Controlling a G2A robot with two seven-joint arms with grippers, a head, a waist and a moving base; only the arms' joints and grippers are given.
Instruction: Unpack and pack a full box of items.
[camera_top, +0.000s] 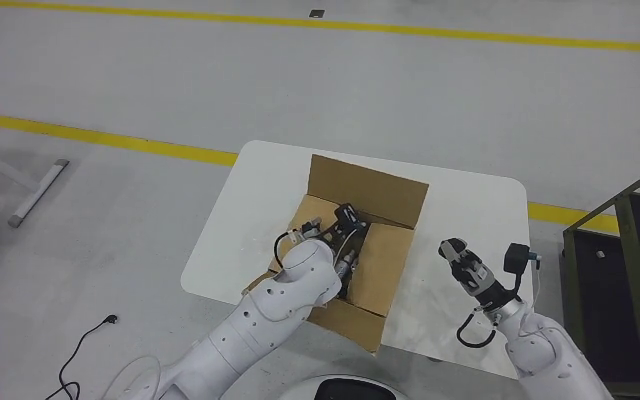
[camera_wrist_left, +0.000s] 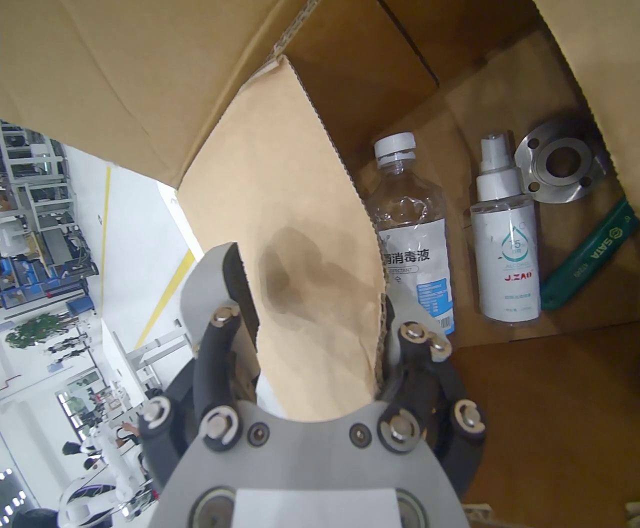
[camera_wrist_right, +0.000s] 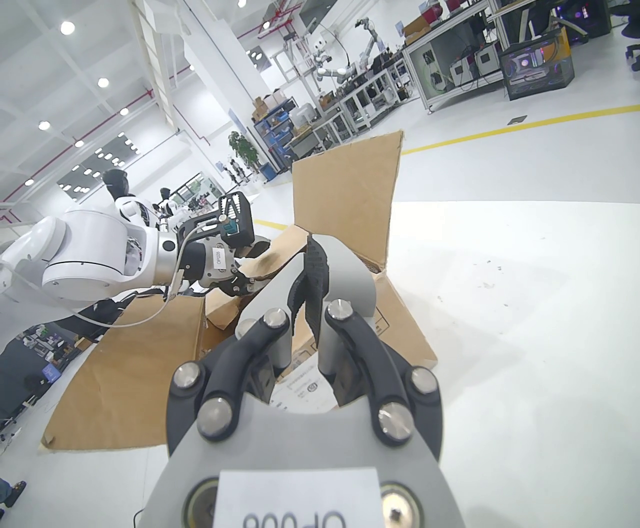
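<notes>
An open cardboard box (camera_top: 388, 268) stands on the white table (camera_top: 470, 200). My left gripper (camera_wrist_left: 310, 285) is at its left side, one finger outside the box and one inside, open, with a stained left flap (camera_wrist_left: 300, 210) lying between the fingers and covering one fingertip. On the box floor lie a clear bottle (camera_wrist_left: 412, 235), a white spray bottle (camera_wrist_left: 507, 250), a metal flange (camera_wrist_left: 560, 162) and a green-handled tool (camera_wrist_left: 590, 260). My right gripper (camera_top: 460, 258) hovers over the table to the right of the box, shut and holding nothing (camera_wrist_right: 315, 280).
The box's rear flap (camera_top: 365, 190) stands upright and a front flap (camera_wrist_right: 125, 370) hangs outward. A metal rack (camera_top: 600, 260) stands just off the table's right end. Bare tabletop lies right of the box.
</notes>
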